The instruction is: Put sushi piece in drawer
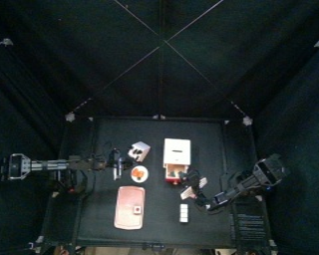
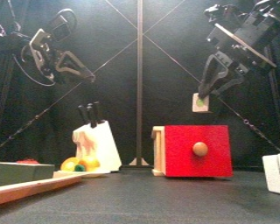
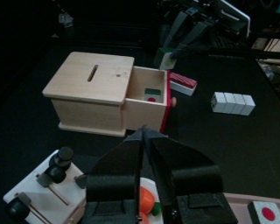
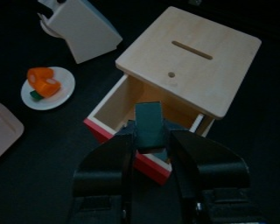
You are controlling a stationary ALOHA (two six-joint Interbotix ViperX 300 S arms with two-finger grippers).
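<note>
Sushi piece, look: here it is, the sushi piece (image 2: 201, 102), a tiny pale rectangular block with a greenish patch on the face turned to the front camera.
Sushi piece, place: up in the air, pinched in the right gripper (image 2: 205, 90). From the right wrist it hangs right over the pulled-out drawer (image 4: 129, 103), clear of it.
Right gripper: jaws part-way apart and clamped on the piece, one on each side, pointing down.
Drawer: open, jutting from the pale cabinet (image 4: 185, 54). It has a red front panel with a round wooden knob.
Left gripper: the left gripper (image 3: 147, 140) hangs off to the left of the cabinet, well apart from it. Its jaws are drawn together with nothing between them.
Count, task things: one sushi piece held, one cabinet, one drawer.
Count, other things: one white knife block (image 2: 95, 144) with three dark handles. One small bowl (image 4: 45, 86) of orange bits. One flat pink tray (image 1: 129, 207). One white segmented block (image 3: 233, 103) out on the table. One small red-and-white bit (image 3: 181, 83) lies just beside the drawer front, too small to tell what it is.
Arms: two, one from each side.
</note>
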